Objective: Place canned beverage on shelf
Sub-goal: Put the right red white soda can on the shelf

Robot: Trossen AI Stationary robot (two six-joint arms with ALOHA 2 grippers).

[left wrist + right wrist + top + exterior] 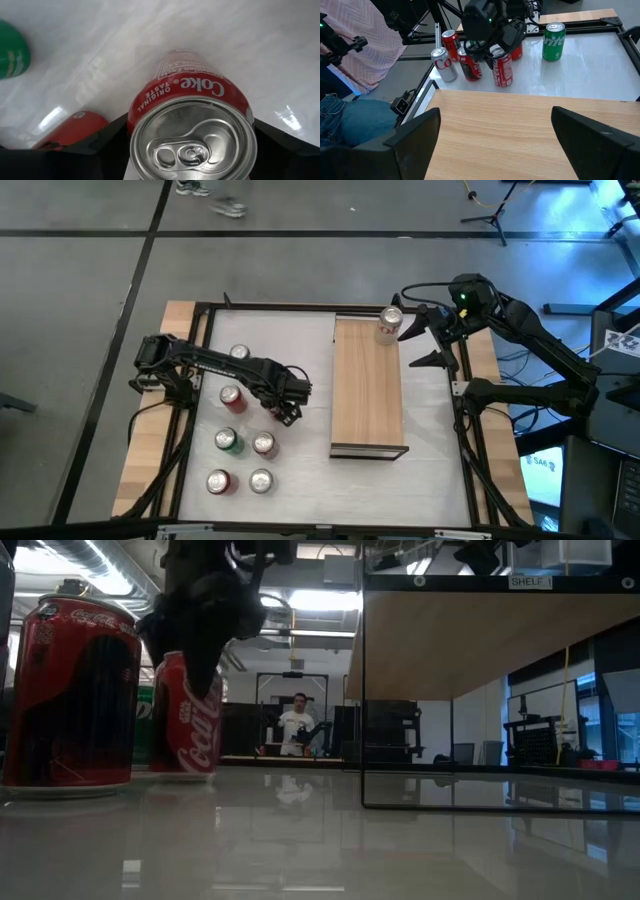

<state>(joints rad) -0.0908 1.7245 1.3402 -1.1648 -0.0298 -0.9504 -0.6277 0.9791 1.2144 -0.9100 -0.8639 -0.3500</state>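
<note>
1. High view: left gripper (287, 406) over the can cluster, well left of the shelf (368, 385); right gripper (425, 340) waits with fingers spread.
2. Left wrist view: fingers flank the Coke can (192, 135) on the tabletop (280, 45), contact unclear; centre before lifting.

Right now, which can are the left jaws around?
The red Coke can under the left gripper, nearest the shelf among the tabletop cans. The left wrist view shows a finger on each side; grip not confirmed.
</note>
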